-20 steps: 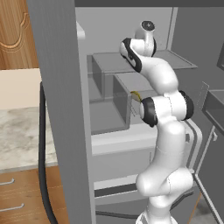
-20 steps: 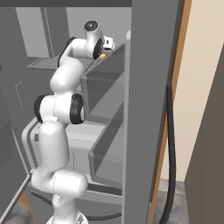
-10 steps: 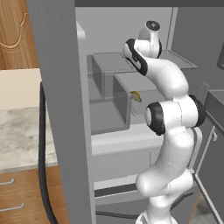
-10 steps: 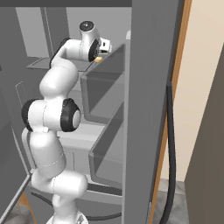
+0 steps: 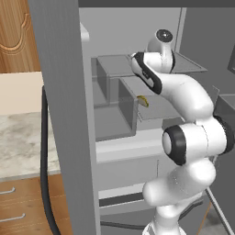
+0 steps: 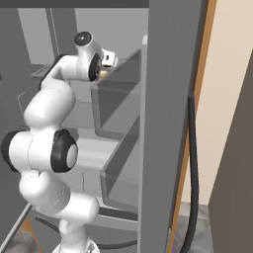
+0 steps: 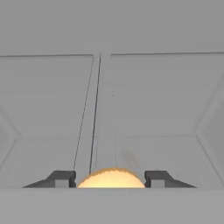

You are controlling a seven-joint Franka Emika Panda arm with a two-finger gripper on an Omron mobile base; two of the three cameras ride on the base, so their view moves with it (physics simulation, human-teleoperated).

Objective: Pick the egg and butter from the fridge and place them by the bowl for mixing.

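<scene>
The egg sits low between the two dark fingers, its pale-yellow dome filling the gap, so the gripper looks closed on it inside the fridge, up at the level of the upper bins. Smooth, round and brittle, it would likely slip or crack; a light squeeze across its widest part suits it (never near an end). The butter lies on a lower shelf.

The arm has folded back, elbow lower, wrist pulling from the fridge.
</scene>
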